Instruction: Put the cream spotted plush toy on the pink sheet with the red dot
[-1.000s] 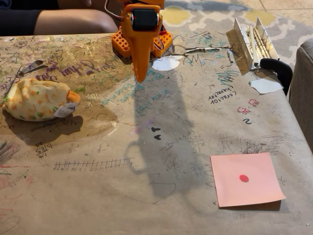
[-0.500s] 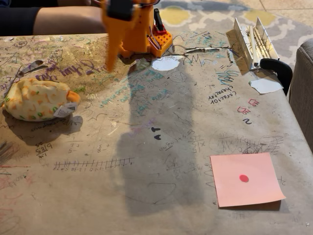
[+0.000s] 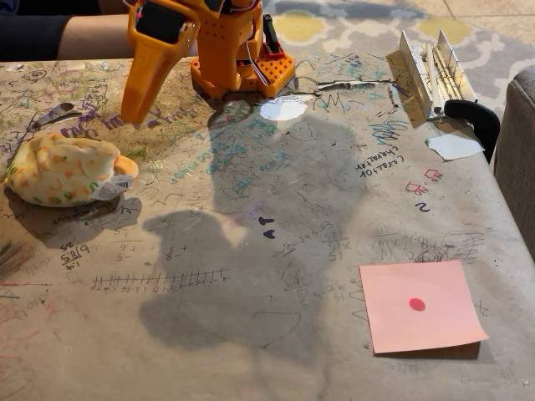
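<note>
The cream spotted plush toy (image 3: 67,170) lies on its side at the left edge of the scribbled brown table, its white tag toward the right. The orange arm's gripper (image 3: 131,115) hangs above the table just behind and to the right of the toy, pointing down, apart from it. Its fingers look closed into one wedge with nothing between them. The pink sheet (image 3: 420,305) lies flat at the front right, with its red dot (image 3: 416,304) near the middle and nothing on it.
The arm's orange base (image 3: 238,58) stands at the back centre. White paper scraps (image 3: 282,109) (image 3: 454,146) lie behind the middle and at the right. A metal rack (image 3: 435,67) and black clamp (image 3: 475,117) sit back right. A person's leg (image 3: 84,35) rests behind the table.
The gripper has swung left from the table's back centre to a spot just behind the plush toy. Its shadow shifted left too. Toy and sheet have not moved.
</note>
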Controlling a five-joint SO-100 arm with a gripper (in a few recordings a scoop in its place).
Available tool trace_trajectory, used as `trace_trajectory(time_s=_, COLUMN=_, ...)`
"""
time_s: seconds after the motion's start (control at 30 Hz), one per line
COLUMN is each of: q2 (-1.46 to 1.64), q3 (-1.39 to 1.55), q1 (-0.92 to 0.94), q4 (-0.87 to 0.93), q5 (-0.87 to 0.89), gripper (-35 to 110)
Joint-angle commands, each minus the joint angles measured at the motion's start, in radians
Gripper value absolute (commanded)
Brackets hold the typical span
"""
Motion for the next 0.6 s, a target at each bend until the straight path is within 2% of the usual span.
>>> trace_trajectory(time_s=0.0, q2=-0.198, q3=-0.192, q1=0.026, q4=0.0, q5=0.003, gripper=24)
trace_trajectory(time_s=0.23, q2=-0.69, q3=-0.479, q1=0.1, q4=0.054, q5=-0.029, gripper=28)
trace_trajectory(time_s=0.57, q2=-0.873, q3=-0.569, q1=0.147, q4=0.049, q5=-0.069, gripper=31)
